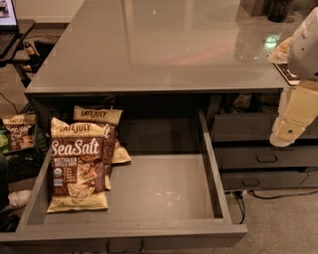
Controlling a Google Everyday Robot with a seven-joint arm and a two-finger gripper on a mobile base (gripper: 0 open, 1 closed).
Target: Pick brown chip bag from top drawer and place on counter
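The top drawer (164, 188) is pulled wide open under the counter (164, 44). A brown chip bag (77, 166) marked "SeaSalt" lies in the drawer's left part, leaning back. A second look-alike bag (102, 119) stands behind it, mostly hidden. My gripper (287, 133), cream-coloured on a white arm, hangs at the right edge of the view, to the right of the drawer and in front of the counter's front edge. It is far from the bags and nothing shows in it.
Narrower grey drawers with pull handles (266, 158) stand right of the open drawer. A third look-alike bag (19, 131) sits outside at the left. A laptop (7, 20) is at the top left. Dark objects (278, 10) stand on the counter's far right. A cable (278, 193) lies on the floor.
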